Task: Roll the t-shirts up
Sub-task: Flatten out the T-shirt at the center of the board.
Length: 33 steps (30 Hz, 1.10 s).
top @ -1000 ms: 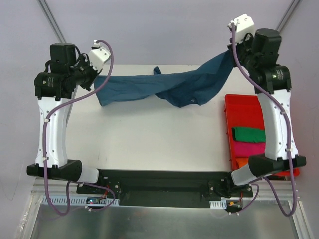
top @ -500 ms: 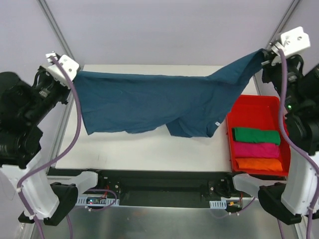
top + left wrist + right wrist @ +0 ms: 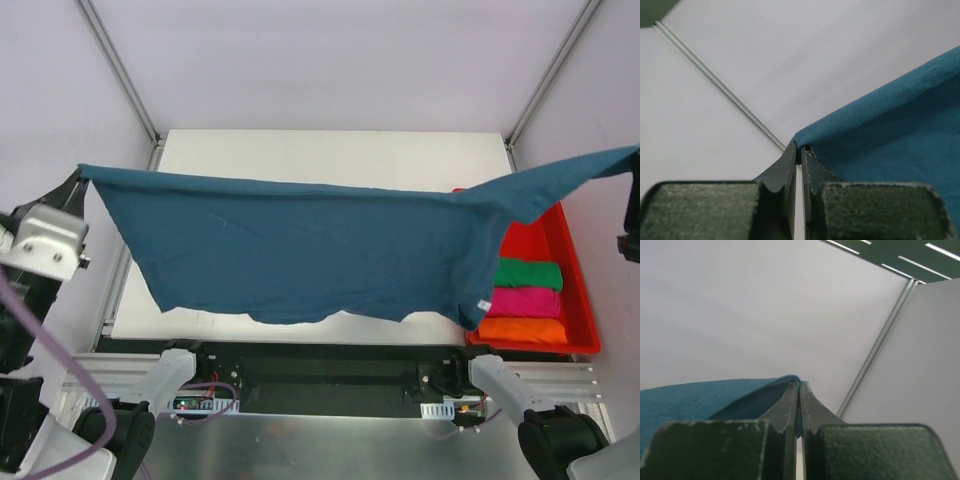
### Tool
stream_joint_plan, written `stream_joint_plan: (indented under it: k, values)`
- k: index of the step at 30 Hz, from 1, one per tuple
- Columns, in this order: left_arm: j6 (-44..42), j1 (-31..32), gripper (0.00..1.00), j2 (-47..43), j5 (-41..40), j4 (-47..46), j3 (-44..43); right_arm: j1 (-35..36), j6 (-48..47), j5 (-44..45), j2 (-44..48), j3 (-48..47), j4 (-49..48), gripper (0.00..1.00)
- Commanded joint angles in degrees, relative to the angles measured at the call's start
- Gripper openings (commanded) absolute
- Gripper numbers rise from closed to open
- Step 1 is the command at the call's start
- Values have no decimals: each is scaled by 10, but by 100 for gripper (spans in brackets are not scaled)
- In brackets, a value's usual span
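Against pale lilac walls and above a white tabletop: a dark teal-blue cloth t-shirt, spread wide in the air, well clear of the surface, hanging like a banner from its top edge. Pinched at the left corner by the left gripper, jaws clamped flat on the hem. Pinched at the right corner by the right gripper, jaws likewise closed on a fold of cloth. A second ago bunched and sagging low over the far part of the table; now lifted high, drawn out nearly taut, brought toward the near edge. Small white neck label dangling at the lower right. Just beyond, in a red plastic tray, three finished pieces: a green roll, a magenta roll, an orange roll. Judged from this: unfurling done, laying flat likely next, rolling of this shirt not yet begun.
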State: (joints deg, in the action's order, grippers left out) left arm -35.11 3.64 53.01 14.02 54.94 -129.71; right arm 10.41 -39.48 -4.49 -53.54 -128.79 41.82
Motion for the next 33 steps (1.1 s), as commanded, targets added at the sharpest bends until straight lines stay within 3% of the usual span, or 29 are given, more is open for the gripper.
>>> stream_joint_plan:
  k: [1, 7, 12, 22, 26, 30, 33]
  values:
    - [7, -6, 0, -19, -22, -84, -26, -40, 40, -30, 10, -20, -36, 1]
    - [-1, -6, 0, -19, -21, -111, -16, -65, 57, -17, -9, -20, -89, 1]
    - [-13, -6, 0, -26, 3, -115, 91, -65, 48, -7, -31, 49, -146, 1]
    - [-51, -6, 0, 45, 33, -121, 305, -64, 29, -57, -134, 235, -249, 1]
    - [-62, -6, 0, 113, 37, -122, 330, -62, 4, -40, -224, 217, -260, 1]
    - [-56, -5, 0, 199, 10, -120, 300, -47, -28, 40, -328, 145, -246, 1]
    - [-50, -7, 0, 223, 0, -122, 263, -39, -35, 89, -335, 118, -267, 1]
